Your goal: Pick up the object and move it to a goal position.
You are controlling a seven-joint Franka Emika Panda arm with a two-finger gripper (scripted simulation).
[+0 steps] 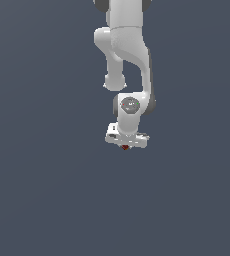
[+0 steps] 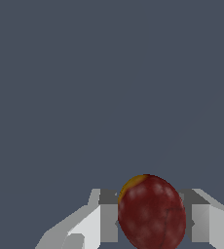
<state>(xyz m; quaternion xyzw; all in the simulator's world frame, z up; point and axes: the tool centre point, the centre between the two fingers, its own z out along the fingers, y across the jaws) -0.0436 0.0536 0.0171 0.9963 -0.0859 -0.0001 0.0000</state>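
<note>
Arm: white arm hangs down from the top of the exterior view, against a plain grey-blue background.
Gripper: the gripper points downward.
Fingers: closed against both sides of the fruit.
Fruit: dark red fruit with a yellow patch, held between the fingers.

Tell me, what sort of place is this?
Probably a computer simulation, not a real room: a flat, featureless grey backdrop, a smooth white robot arm, and a dark red object between its gripper fingers.
</note>
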